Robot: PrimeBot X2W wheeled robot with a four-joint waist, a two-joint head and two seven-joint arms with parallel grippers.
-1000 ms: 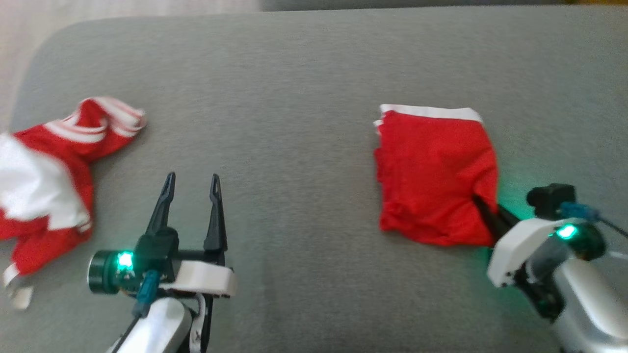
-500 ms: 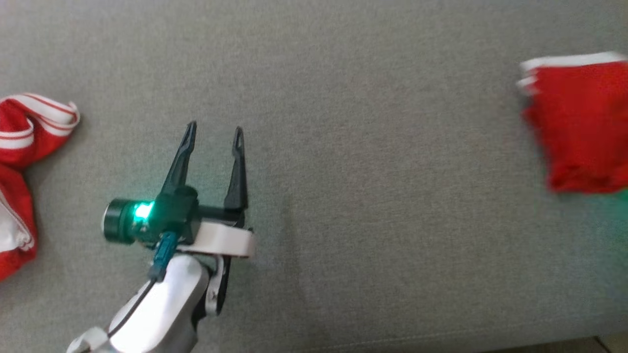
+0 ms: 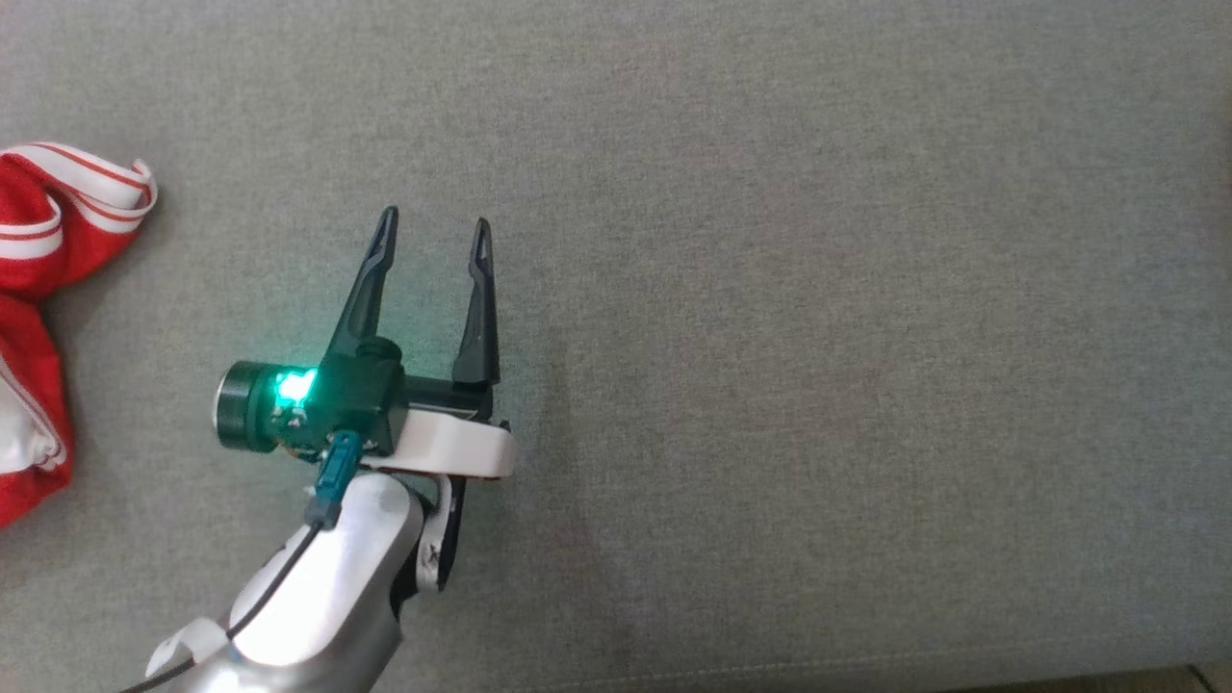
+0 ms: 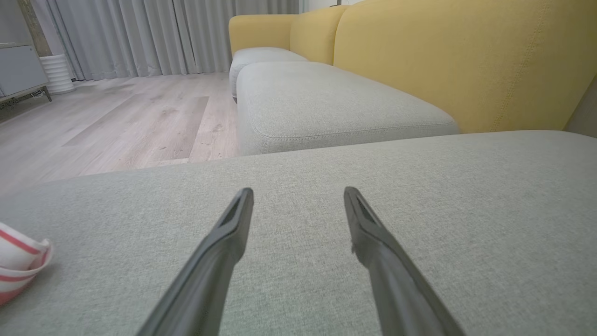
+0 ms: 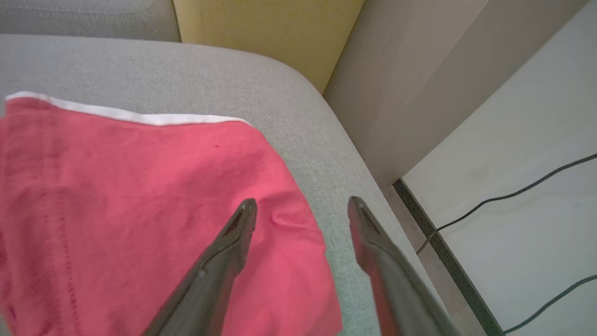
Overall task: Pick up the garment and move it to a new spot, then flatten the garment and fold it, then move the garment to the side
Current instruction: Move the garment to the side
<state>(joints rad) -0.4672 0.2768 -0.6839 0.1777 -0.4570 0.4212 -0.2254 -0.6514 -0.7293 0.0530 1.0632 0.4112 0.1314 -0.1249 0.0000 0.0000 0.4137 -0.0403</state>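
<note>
Grey cushion (image 5: 289,107); red garment (image 5: 116,210), white hem (image 5: 140,117) away from parted right claw (image 5: 302,200), long axis perhaps likewise; left claw (image 3: 434,218) parted.

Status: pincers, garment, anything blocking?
Left pincer open over grey cushion. Right pincer open above folded red garment, not gripping. Crumpled red-white garment far left, not blocking.

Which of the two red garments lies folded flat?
The plain red garment with one white edge band, at the right hand; the striped garment near the left hand lies crumpled.
</note>
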